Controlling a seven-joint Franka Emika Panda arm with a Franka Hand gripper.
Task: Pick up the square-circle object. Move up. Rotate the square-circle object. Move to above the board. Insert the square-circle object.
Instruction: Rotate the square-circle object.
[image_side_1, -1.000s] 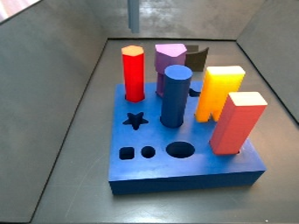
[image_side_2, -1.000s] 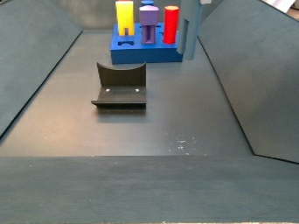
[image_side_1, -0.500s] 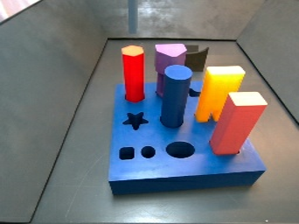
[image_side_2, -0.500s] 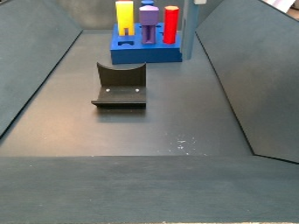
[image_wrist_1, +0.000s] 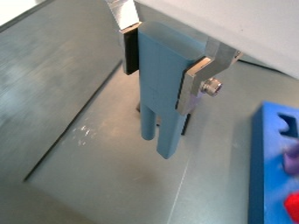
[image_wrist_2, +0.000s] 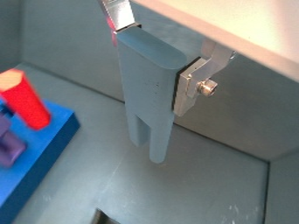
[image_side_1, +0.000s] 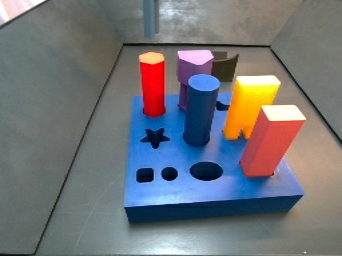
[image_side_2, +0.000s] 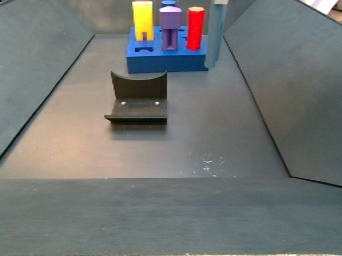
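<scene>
The square-circle object, a tall slate-blue block, hangs prongs-down in the claw, well clear of the grey floor below. Both wrist views show the flat silver fingers pressed against opposite faces of its broad upper body, with the two narrow prongs pointing down and free. The claw is closed on the block, gripping it high up.

The piece looks rigid and light, likely smooth moulded or printed plastic, so it should neither flex nor crush. Its faces may be slick, and the long overhang below the pads could let it swing or slip if the grip loosens during rotation. The broad flat upper body is the sensible place to hold; the thin prongs appear the weakest part and are best kept clear of knocks against the board.

The board, a thick bright-blue slab, sits off to one side in the wrist views, its edge visible near the block. In a side view it carries upright pegs, among them a red peg and a dark blue cylinder, with star, square and round holes open at its front. The claw does not show clearly in either side view. The fixture stands on the floor, apart from the board.
</scene>
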